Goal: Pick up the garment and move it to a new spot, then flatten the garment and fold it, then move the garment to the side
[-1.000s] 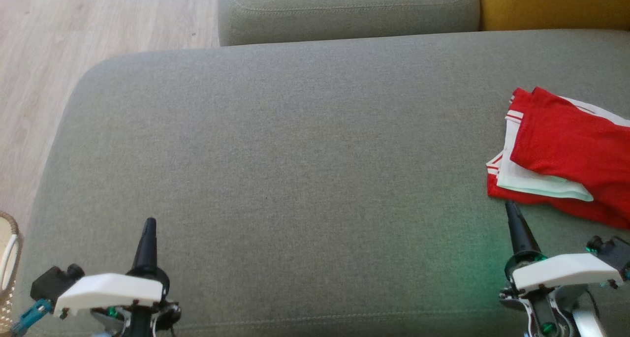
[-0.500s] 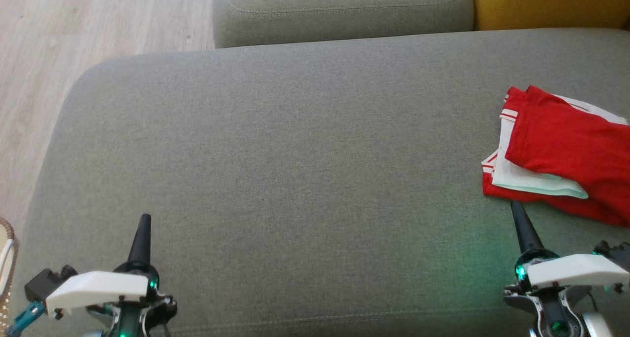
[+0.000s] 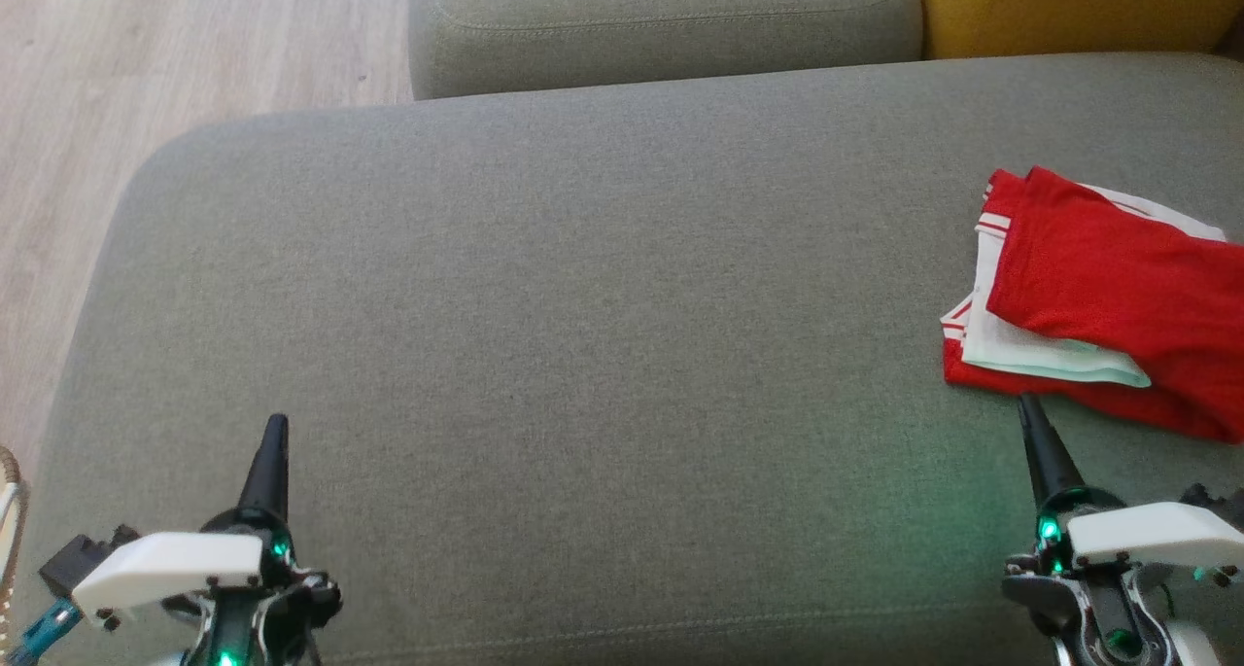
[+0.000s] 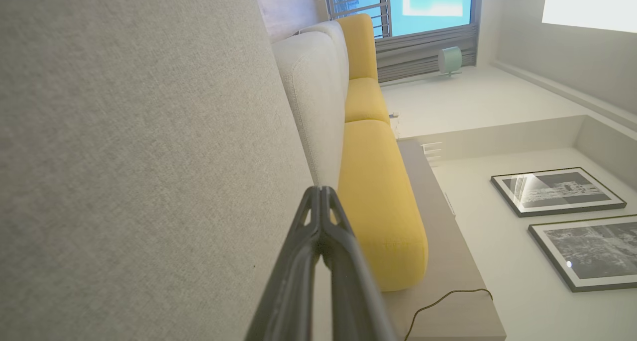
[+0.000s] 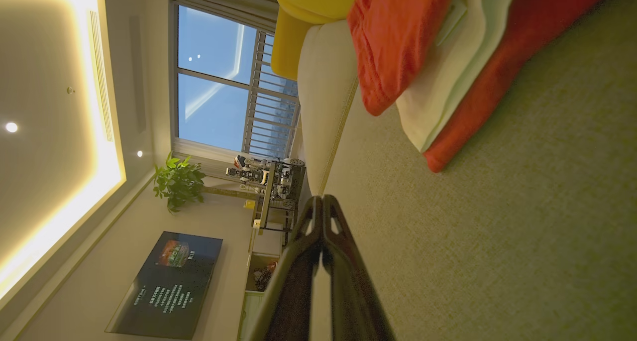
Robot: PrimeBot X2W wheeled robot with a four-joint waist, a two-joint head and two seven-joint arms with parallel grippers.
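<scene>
The garment (image 3: pixel 1098 297), red with white panels, is seen lying folded in several layers at the right edge of the grey sofa seat (image 3: pixel 583 306), about midway between its near and far edges. Nothing is held by the 2 grippers. The left gripper (image 3: pixel 274 433) is clenched on nothing over the near left corner of the seat. The right gripper (image 3: pixel 1030 408) is likewise clenched and empty towards the near right corner, with its tip just short of the garment's near hem. In the right wrist view a strip of bare seat is seen between that tip and the cloth.

The task is judged to be at or close to its end. The cloth lies in a compact stack, so flattening and folding appear done, and it has been set at the side. Little seems left to do.

The right part of the garment is cut off by the head view's edge, so its full outline and the neatness of the fold cannot be judged. The kind of garment cannot be told. A pale rounded object (image 3: pixel 8 491) at the left edge is cut off and cannot be identified.
</scene>
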